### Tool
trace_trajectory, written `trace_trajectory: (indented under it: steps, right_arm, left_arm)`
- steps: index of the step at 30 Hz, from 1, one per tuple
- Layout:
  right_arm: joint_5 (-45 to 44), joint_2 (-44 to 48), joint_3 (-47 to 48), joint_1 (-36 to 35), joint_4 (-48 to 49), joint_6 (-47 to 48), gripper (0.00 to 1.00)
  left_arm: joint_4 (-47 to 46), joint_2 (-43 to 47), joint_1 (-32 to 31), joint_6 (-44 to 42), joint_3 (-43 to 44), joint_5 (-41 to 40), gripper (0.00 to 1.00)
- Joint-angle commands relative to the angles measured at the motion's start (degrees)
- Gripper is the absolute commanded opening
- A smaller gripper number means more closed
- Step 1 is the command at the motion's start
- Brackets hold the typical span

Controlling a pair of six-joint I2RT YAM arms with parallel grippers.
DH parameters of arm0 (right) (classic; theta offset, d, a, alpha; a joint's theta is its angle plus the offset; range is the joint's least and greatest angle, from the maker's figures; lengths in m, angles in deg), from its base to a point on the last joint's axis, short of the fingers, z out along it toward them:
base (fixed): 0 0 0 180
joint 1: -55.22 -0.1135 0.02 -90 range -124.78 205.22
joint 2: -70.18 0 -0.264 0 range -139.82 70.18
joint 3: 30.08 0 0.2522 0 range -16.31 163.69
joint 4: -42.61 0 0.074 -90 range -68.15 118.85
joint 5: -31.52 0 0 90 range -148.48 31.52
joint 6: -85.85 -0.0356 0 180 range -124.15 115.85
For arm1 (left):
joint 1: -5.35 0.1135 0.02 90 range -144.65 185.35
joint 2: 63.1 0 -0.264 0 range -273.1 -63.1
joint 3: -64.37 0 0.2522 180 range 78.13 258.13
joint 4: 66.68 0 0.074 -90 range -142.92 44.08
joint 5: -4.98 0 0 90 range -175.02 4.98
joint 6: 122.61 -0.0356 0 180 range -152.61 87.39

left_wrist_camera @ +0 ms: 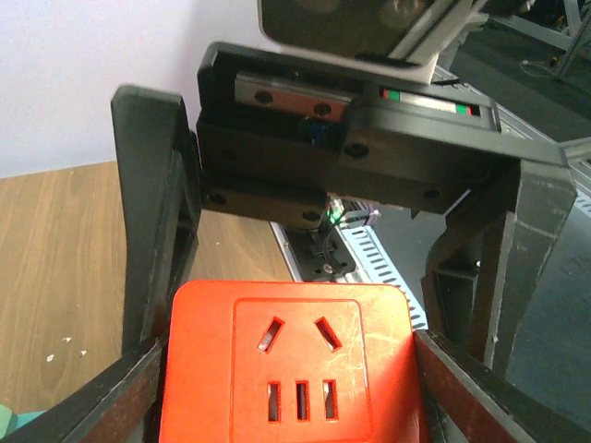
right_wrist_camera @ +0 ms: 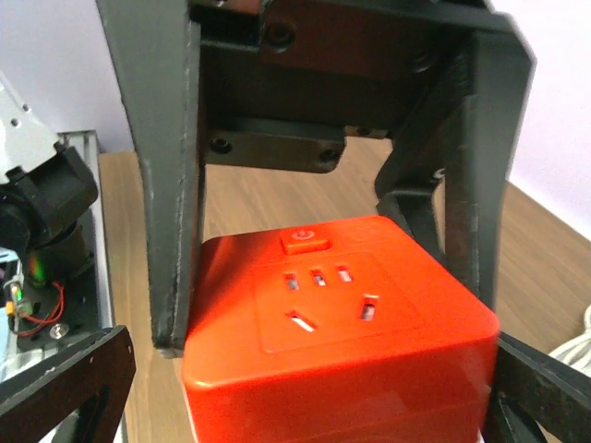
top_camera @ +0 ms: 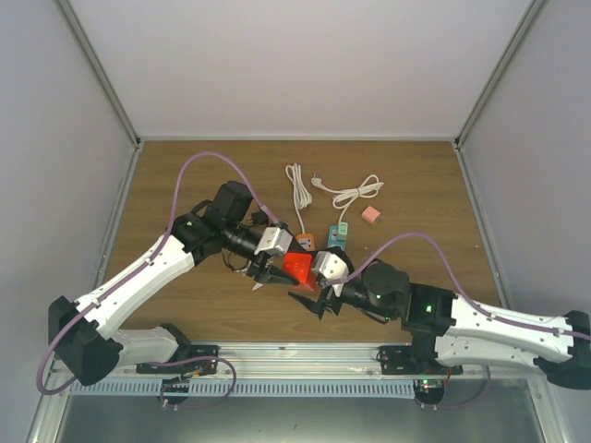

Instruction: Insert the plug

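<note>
A red socket cube (top_camera: 297, 268) with a power button is held high above the table's middle. My left gripper (top_camera: 277, 272) is shut on it; in the left wrist view its fingers (left_wrist_camera: 111, 397) press both sides of the cube (left_wrist_camera: 291, 360), socket face towards the camera. My right gripper (top_camera: 312, 293) is open and straddles the same cube (right_wrist_camera: 342, 323) from the opposite side, with a gap at its left finger (right_wrist_camera: 65, 378). A white cable with a plug (top_camera: 317, 182) lies at the back of the table, held by neither gripper.
A second white cable (top_camera: 297, 189) lies beside the first (top_camera: 358, 193). A pink block (top_camera: 370, 214), a teal block (top_camera: 338, 235) and a small orange block (top_camera: 306, 242) sit behind the grippers. The metal rail (top_camera: 295, 369) runs along the near edge.
</note>
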Motion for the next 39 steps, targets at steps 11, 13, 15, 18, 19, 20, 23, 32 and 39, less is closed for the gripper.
trace_trajectory:
  steps: [11,13,15,18,19,20,23,32,39]
  right_arm:
    - [4.14,-0.63,1.56,-0.03,-0.59,0.84,0.69]
    - [3.77,-1.05,1.53,0.03,-0.63,0.62,0.56]
    - [3.62,-1.42,1.68,0.07,-0.8,0.4,0.38]
    - [3.62,-1.57,1.7,0.11,-0.86,0.01,0.17]
    - [3.65,-1.4,1.56,0.12,-0.87,-0.15,0.11]
    - [3.8,-1.12,1.35,0.11,-0.74,-0.33,0.06]
    - [4.11,0.51,0.14,0.13,-0.05,-0.89,0.01]
    - [5.43,4.95,-2.36,0.12,1.88,-2.41,0.01]
    - [5.86,4.55,-2.77,0.09,2.07,-2.69,0.01]
  left_arm:
    - [-1.21,0.41,-0.54,-0.49,0.53,1.24,0.08]
    - [-1.5,0.45,-0.54,-0.17,0.57,1.12,0.11]
    - [-1.96,0.57,-0.54,0.47,0.51,0.47,0.14]
    - [-3.82,1.47,-0.46,2.42,0.27,-1.12,0.24]
    - [-5.17,2.13,-0.31,3.84,-0.01,-2.02,0.28]
    - [-6.7,2.79,0.0,5.26,-0.49,-2.92,0.34]
    - [-11.77,5.75,1.46,10.01,-1.88,-4.52,0.98]
    - [-23.48,13.82,5.23,20.89,-6.97,-6.48,0.99]
    - [-27.21,13.42,7.37,24.13,-7.69,-5.08,0.99]
